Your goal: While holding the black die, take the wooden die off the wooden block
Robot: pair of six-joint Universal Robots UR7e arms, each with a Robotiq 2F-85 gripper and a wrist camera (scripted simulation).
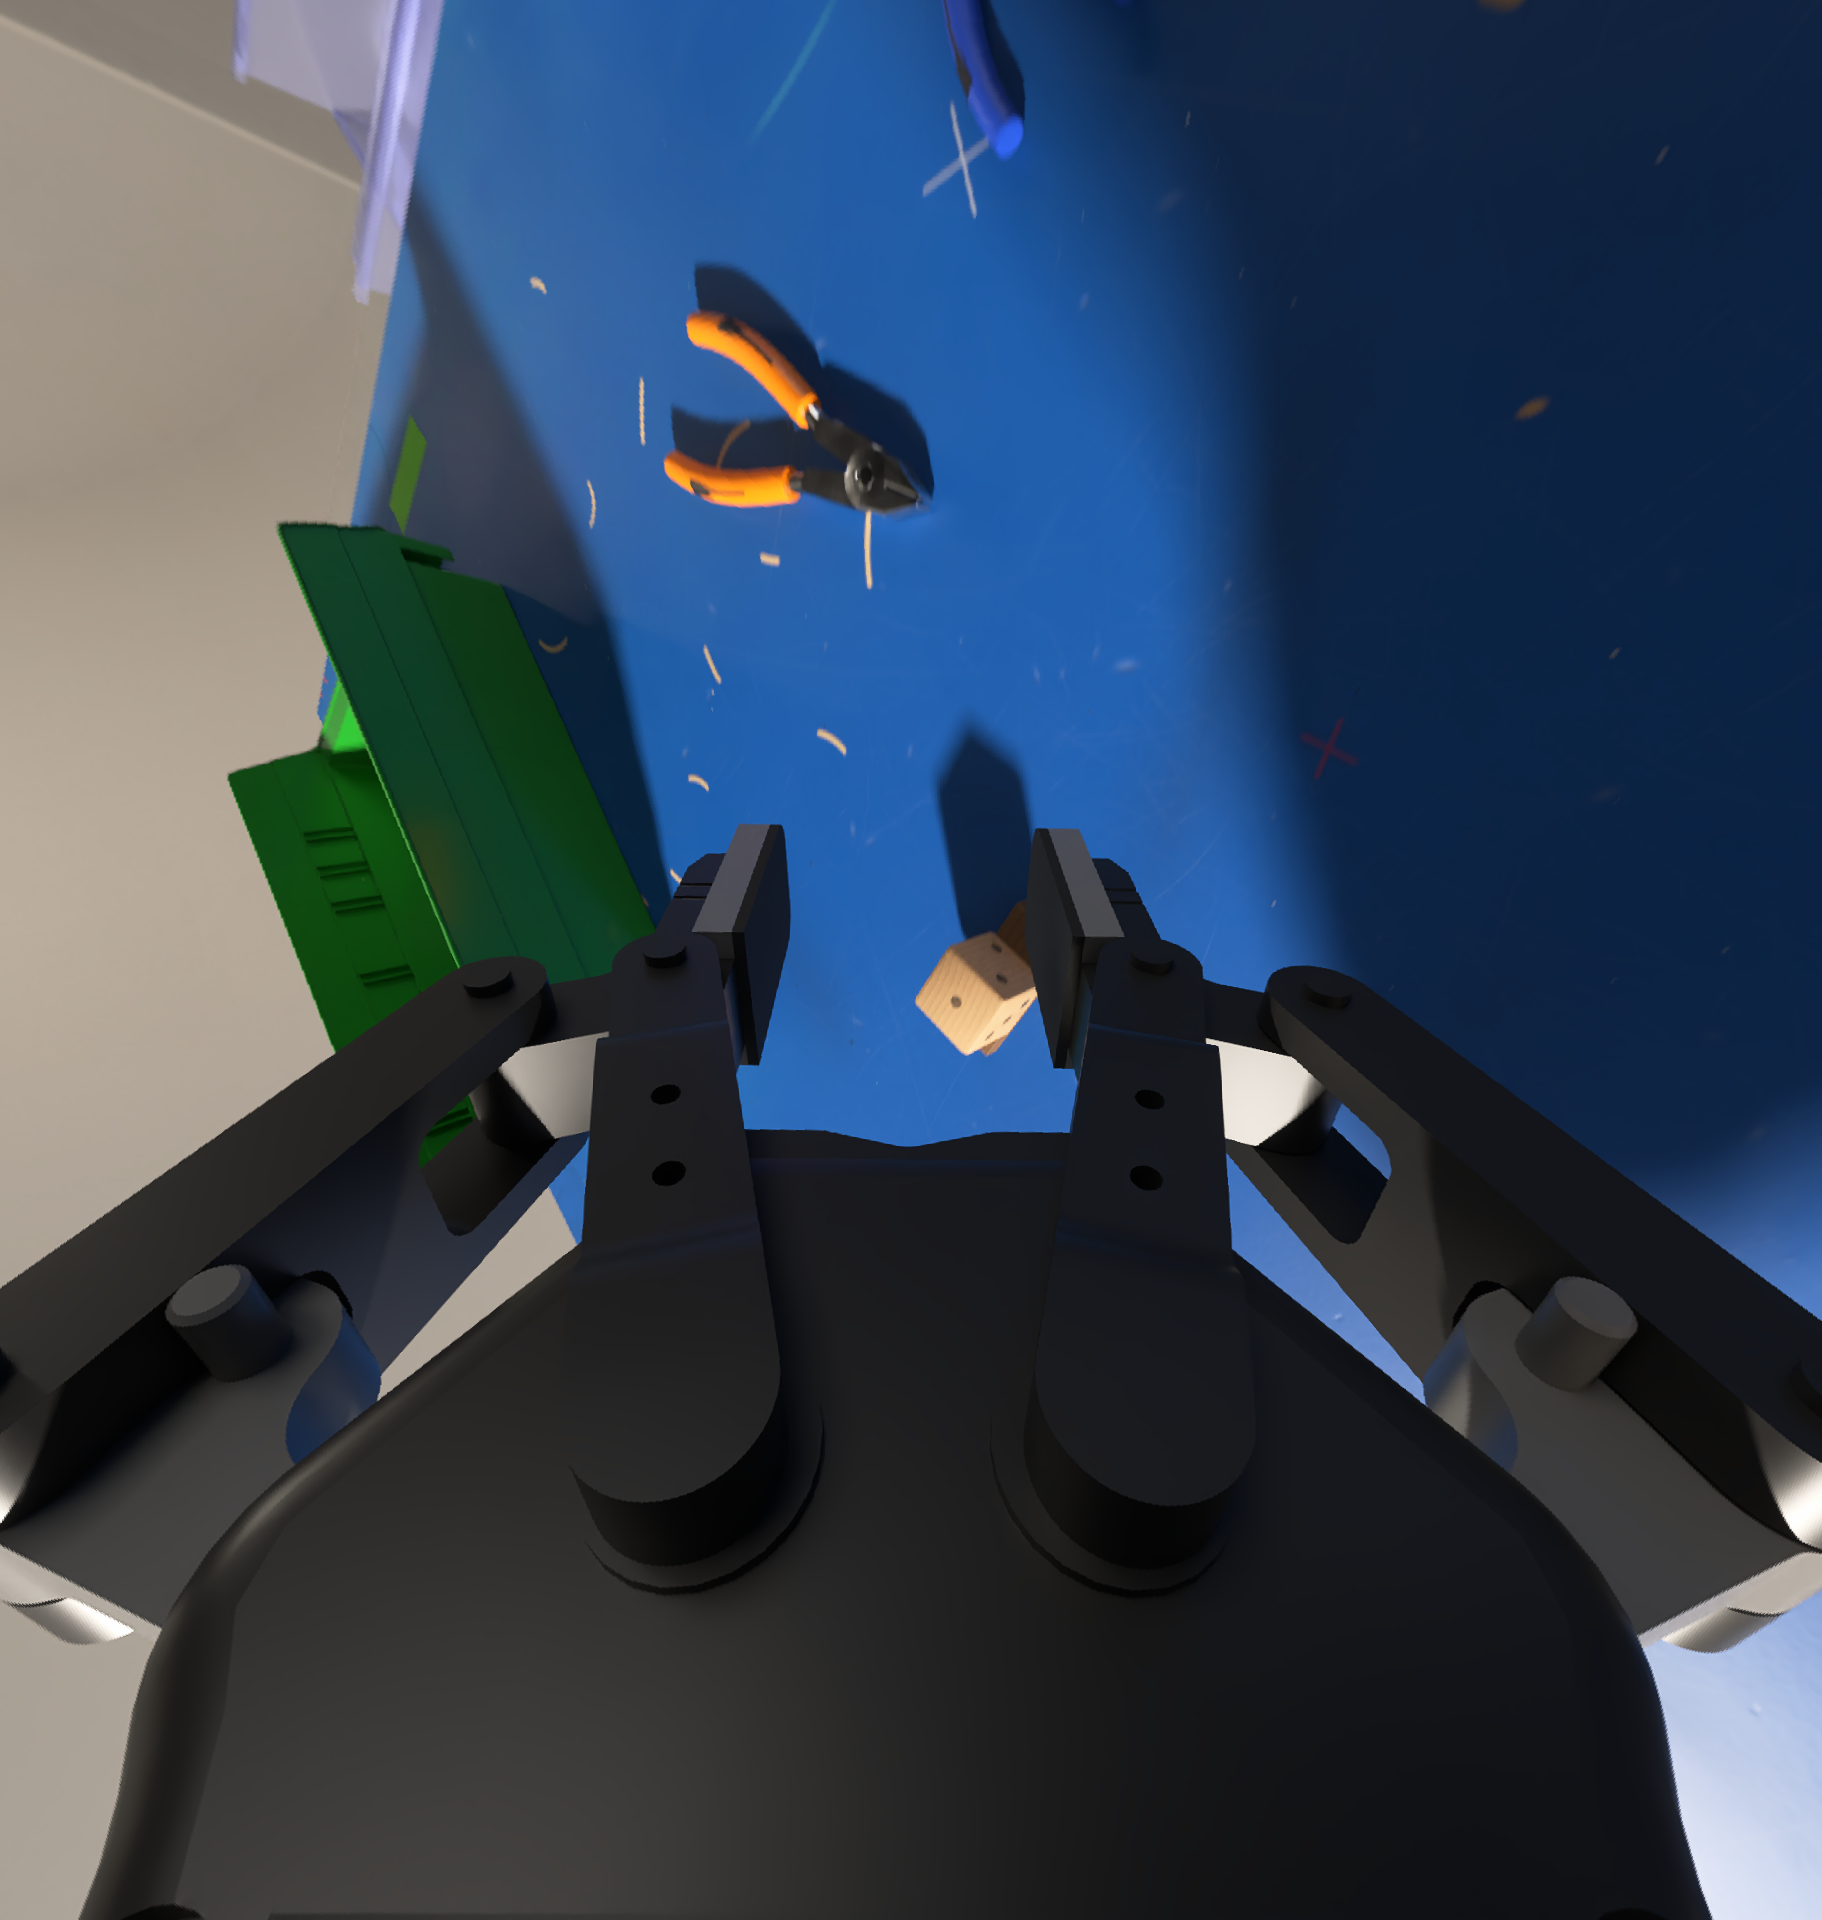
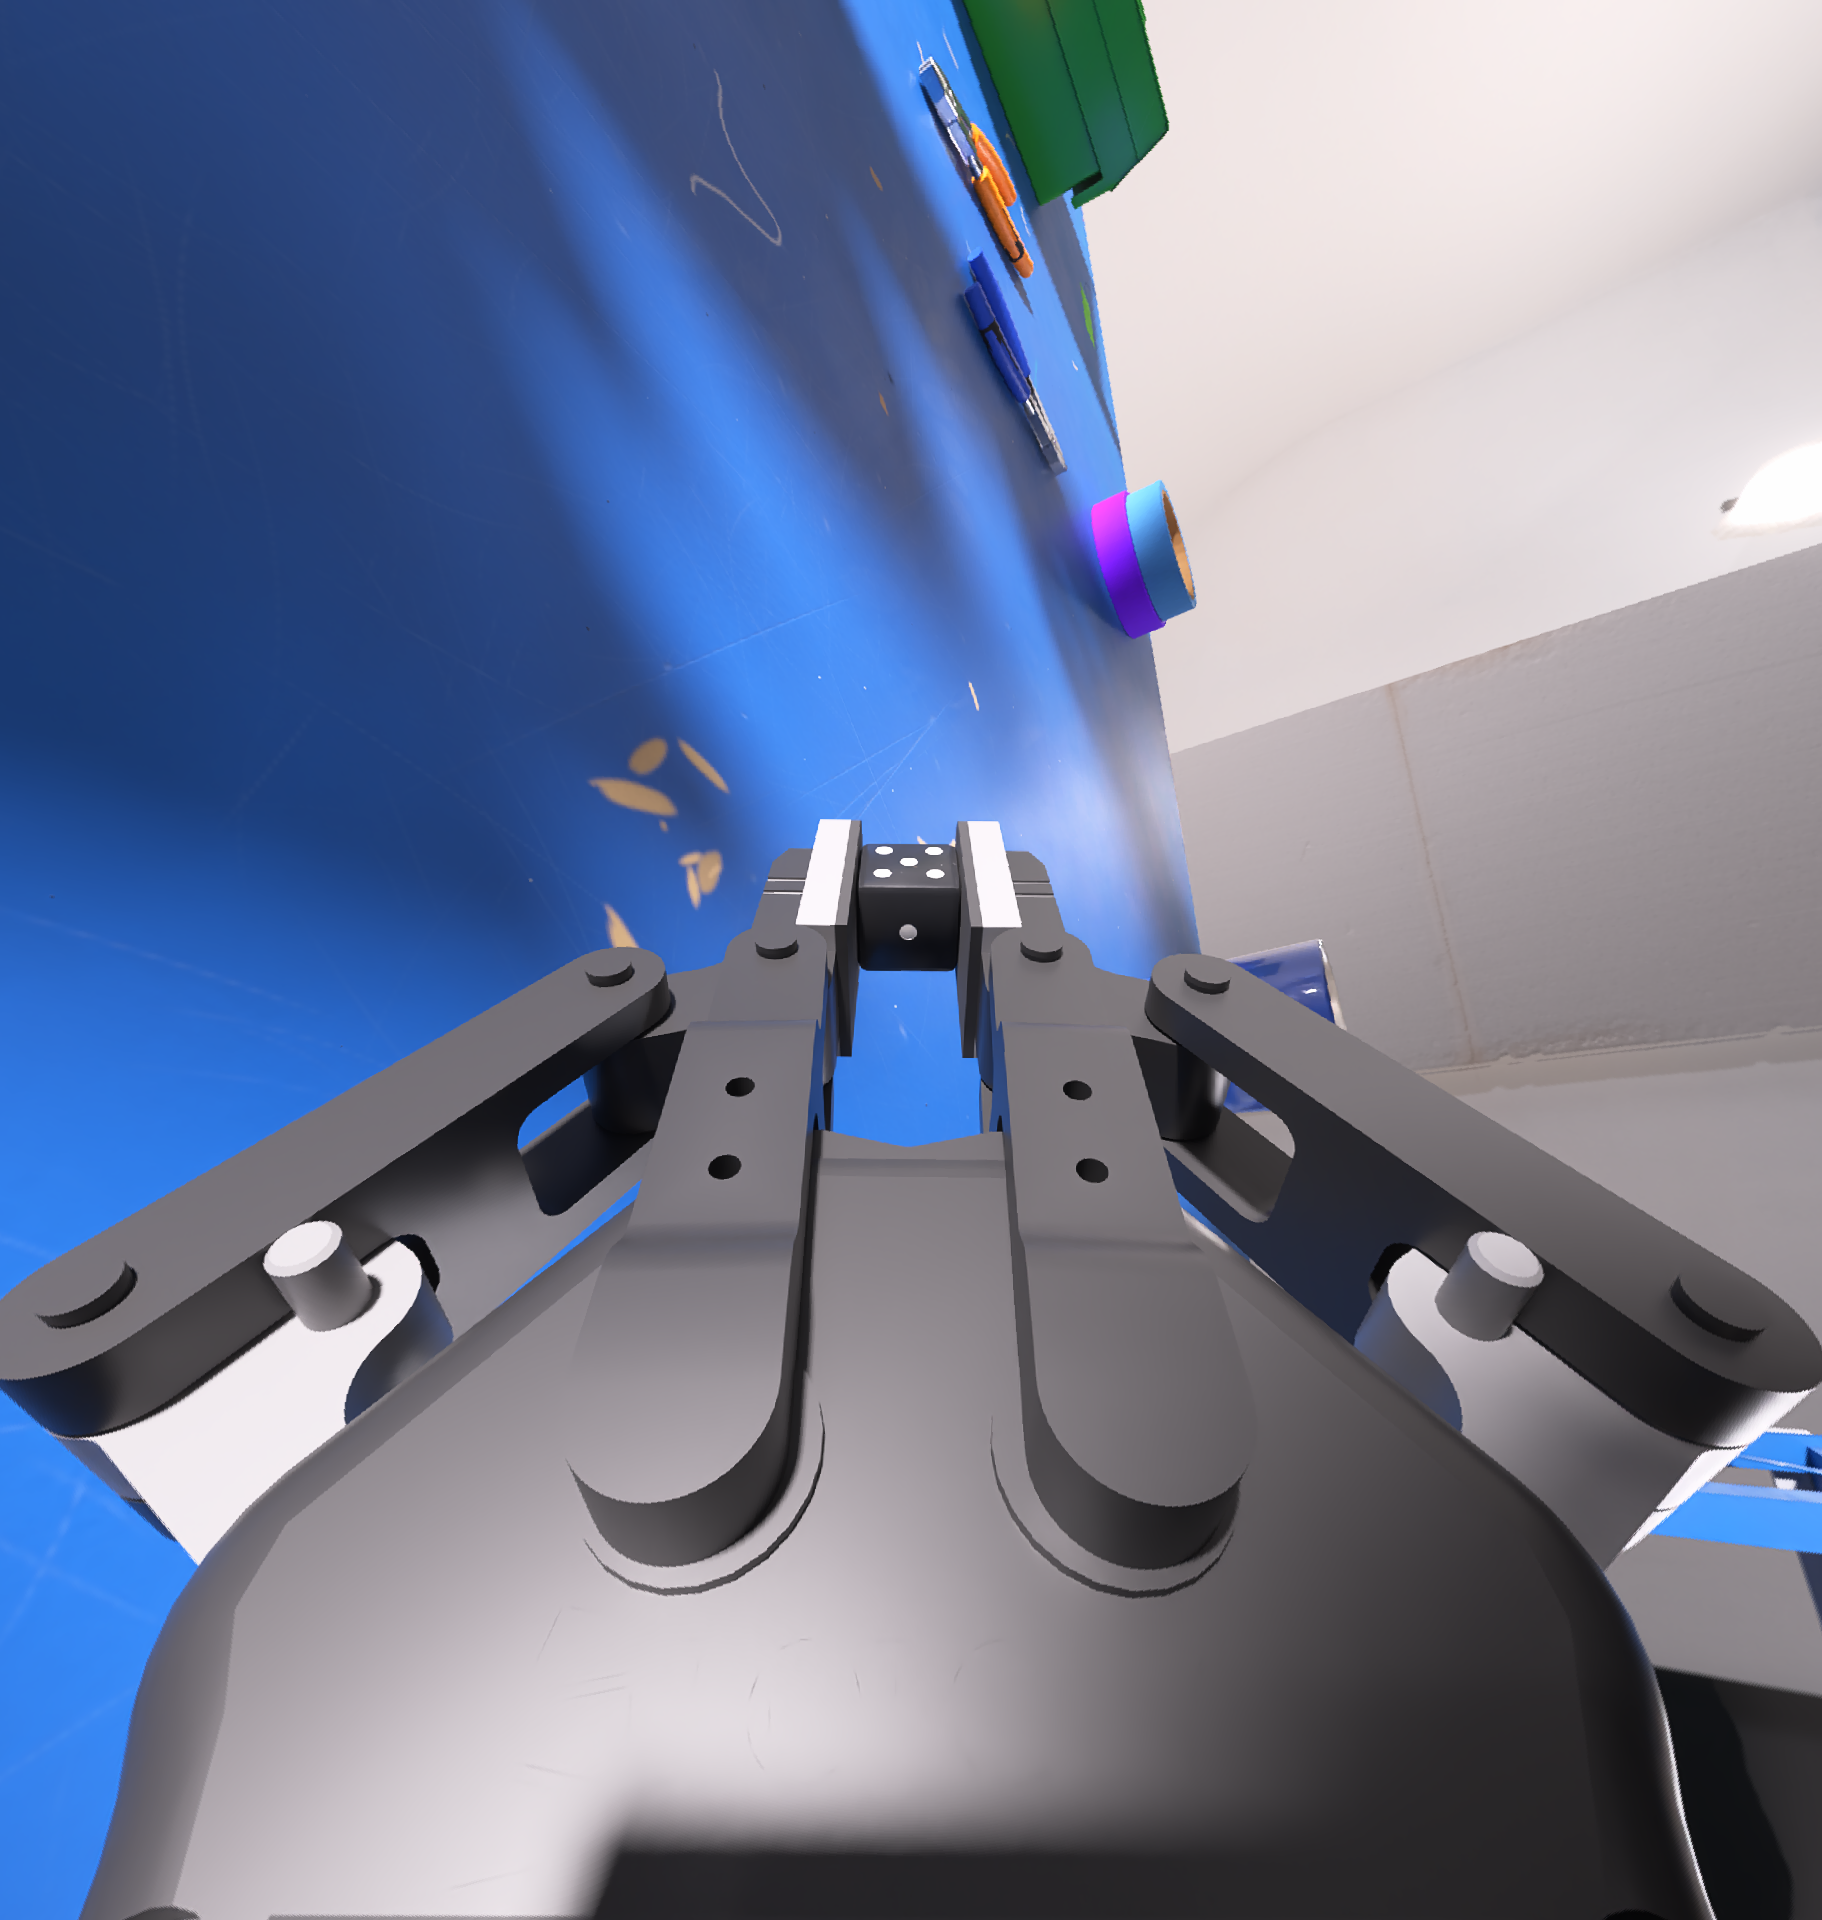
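Spread wide, the left pincer (image 1: 907, 935) hangs above the blue bench (image 1: 1302, 520) with nothing between its dark pads. Just past its right-hand finger sits the wooden die (image 1: 974, 992), pale with dark pips, tilted on one edge; part of it is hidden behind that finger. A sliver of darker wood, the wooden block (image 1: 1013, 925), shows behind the die and touches it, though how the two rest on each other cannot be told. To the left of the pincer a green case (image 1: 439, 790) lies at the bench edge. Farther on, orange-handled pliers (image 1: 793, 426) lie with handles apart among scattered wood shavings, and beyond them a blue-handled tool (image 1: 990, 94) reaches in from the top.

Pressed onto the black die (image 2: 907, 904), the right pincer (image 2: 908, 883) pinches it between its light pads, white pips showing on two faces, clear of the bench surface. Tan shavings (image 2: 658, 790) lie on the bench just beyond the left finger. Farther along the bench edge stands a roll of purple and blue tape (image 2: 1141, 556), then a blue tool (image 2: 1006, 343), orange pliers (image 2: 1000, 197) and the green case (image 2: 1073, 83).
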